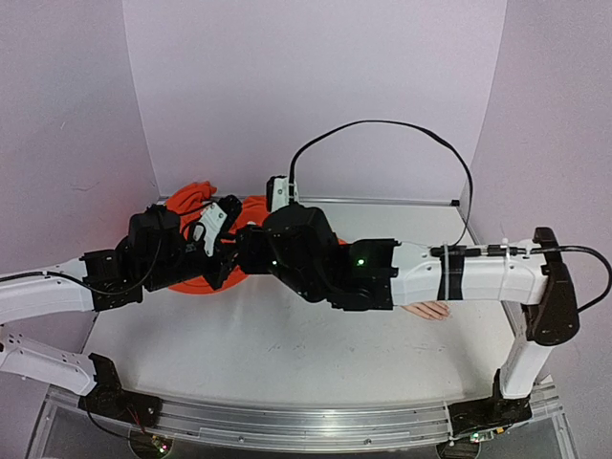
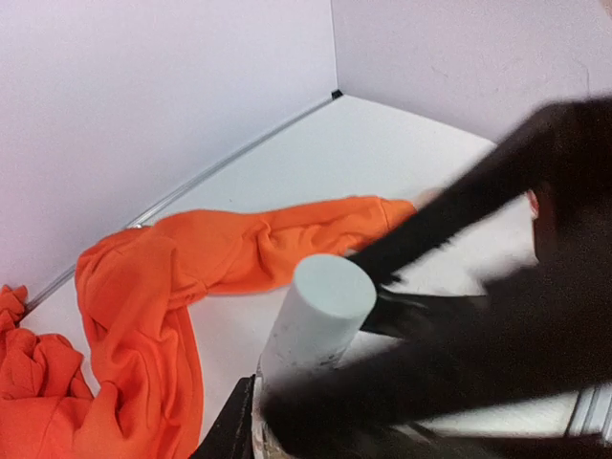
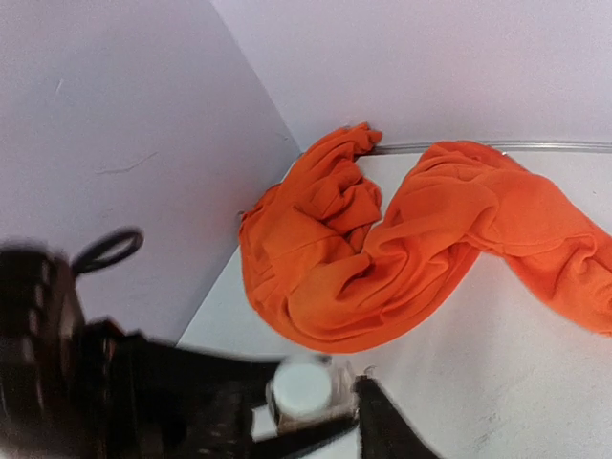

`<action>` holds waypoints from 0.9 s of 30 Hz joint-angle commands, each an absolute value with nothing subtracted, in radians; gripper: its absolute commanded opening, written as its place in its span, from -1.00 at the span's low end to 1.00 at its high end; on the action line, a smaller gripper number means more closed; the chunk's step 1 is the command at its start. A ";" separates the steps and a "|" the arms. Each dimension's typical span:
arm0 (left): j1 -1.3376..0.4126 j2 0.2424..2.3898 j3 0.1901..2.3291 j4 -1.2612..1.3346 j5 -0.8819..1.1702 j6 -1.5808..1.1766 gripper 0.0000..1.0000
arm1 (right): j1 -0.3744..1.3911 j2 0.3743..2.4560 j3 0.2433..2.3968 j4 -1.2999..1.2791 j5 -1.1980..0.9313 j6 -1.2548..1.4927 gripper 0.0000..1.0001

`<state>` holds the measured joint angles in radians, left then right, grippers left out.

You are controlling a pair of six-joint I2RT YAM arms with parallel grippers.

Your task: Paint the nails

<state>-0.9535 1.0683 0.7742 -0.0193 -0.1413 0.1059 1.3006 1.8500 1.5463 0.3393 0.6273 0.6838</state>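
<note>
The left tool (image 2: 279,421) clamps a white cylinder (image 2: 320,306) above the counter (image 1: 287,354); the right tool (image 3: 301,423) straddles its end, grip impossible to tell. The nails (image 1: 442,310), on the mannequin hand (image 1: 426,309), peek from under the right forearm (image 1: 478,273), right of the orange sleeve (image 3: 411,249)

the mannequin hand (image 1: 427,310) was pale pinkish-beige and lay flat on the bench (image 1: 287,354), towards its right side. only a few fingers showed, stretched out and pointing right. its nails were too small to make out, so no polish could be judged. the orange sleeve (image 3: 430,239) joined to it lay crumpled towards the back left corner.
</note>
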 commanded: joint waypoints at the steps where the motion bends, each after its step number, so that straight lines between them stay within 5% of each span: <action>1: -0.928 1.037 0.835 0.180 -0.146 0.121 -1.00 | 1.299 1.643 1.454 0.351 0.442 0.522 0.32; 5: -0.928 1.044 0.842 0.174 -0.053 0.122 -1.00 | 1.190 1.481 1.342 0.351 0.138 0.411 0.86; 9: -0.928 1.056 0.853 0.172 0.135 0.116 -1.00 | 1.051 1.378 1.244 0.365 -0.218 0.337 0.96; 18: -0.928 1.111 0.890 0.173 0.557 0.078 -1.00 | 0.974 1.401 1.213 0.423 -0.647 0.184 0.41; 27: -0.928 1.157 0.909 0.173 0.650 0.051 -1.00 | 0.973 1.449 1.237 0.468 -0.713 0.168 0.23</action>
